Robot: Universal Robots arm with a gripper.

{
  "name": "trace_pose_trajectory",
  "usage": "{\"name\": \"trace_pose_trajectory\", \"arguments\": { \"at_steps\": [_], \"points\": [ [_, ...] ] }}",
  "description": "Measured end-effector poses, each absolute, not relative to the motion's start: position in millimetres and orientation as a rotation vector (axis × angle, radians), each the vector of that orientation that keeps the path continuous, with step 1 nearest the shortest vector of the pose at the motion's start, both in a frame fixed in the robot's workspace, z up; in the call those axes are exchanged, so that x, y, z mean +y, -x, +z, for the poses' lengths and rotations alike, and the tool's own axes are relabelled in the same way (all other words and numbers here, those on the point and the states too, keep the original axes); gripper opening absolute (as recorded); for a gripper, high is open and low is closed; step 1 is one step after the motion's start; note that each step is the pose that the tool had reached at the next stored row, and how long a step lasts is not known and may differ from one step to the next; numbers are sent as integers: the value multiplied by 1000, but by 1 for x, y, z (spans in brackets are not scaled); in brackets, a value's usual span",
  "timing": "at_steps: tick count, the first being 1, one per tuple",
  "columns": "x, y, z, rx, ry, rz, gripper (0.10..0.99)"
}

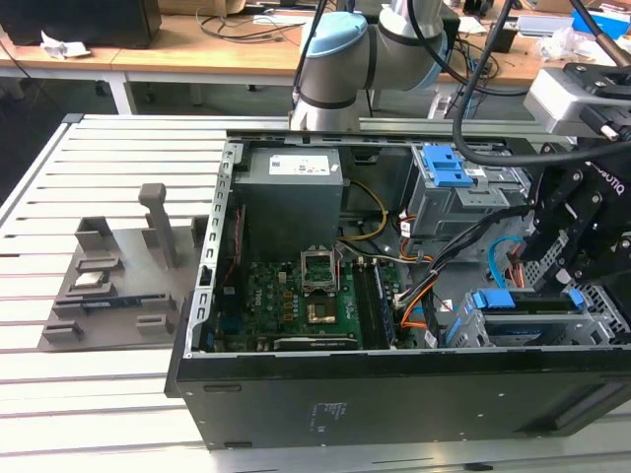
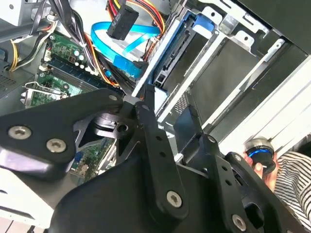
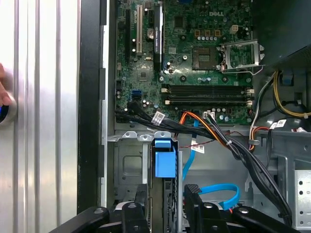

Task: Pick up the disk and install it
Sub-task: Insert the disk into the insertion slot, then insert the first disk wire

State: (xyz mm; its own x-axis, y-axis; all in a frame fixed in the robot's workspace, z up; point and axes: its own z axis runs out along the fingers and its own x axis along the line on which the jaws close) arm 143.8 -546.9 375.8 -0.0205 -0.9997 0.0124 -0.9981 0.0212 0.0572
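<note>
The disk (image 1: 523, 301) stands on edge in the metal drive cage (image 1: 601, 320) at the front of the open computer case, on the exterior view's right. Its bright blue bracket (image 3: 164, 160) sticks up out of the slot. My gripper (image 3: 166, 204) hangs just above it, open, with one black finger (image 3: 141, 206) on each side of the disk's upper edge and a small gap on both sides. In the second wrist view the gripper (image 2: 167, 104) points down at the cage and the blue bracket (image 2: 201, 24). In the exterior view the gripper (image 1: 557, 281) sits over the cage.
A grey power-supply box (image 1: 293, 197) and the green motherboard (image 1: 296, 296) fill the case's left half in the exterior view. Black, orange and blue cables (image 3: 214, 133) run beside the cage. A grey fixture (image 1: 108, 276) lies on the slatted table. A person's hand (image 2: 262, 162) holds a knob near the case.
</note>
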Motion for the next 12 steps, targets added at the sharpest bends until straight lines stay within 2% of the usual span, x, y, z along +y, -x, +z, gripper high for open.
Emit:
{"name": "trace_pose_trajectory", "arguments": {
  "at_steps": [1, 2, 3, 4, 5, 12],
  "points": [
    [-547, -144, 376, -2209, -2164, -50, 357],
    [-547, -144, 376, -2209, -2164, -50, 357],
    [-547, -144, 376, -2209, -2164, -50, 294],
    [-547, -144, 376, -2209, -2164, -50, 173],
    [-547, -144, 376, -2209, -2164, -50, 114],
    [-547, -144, 376, -2209, -2164, -50, 106]
  ]
}}
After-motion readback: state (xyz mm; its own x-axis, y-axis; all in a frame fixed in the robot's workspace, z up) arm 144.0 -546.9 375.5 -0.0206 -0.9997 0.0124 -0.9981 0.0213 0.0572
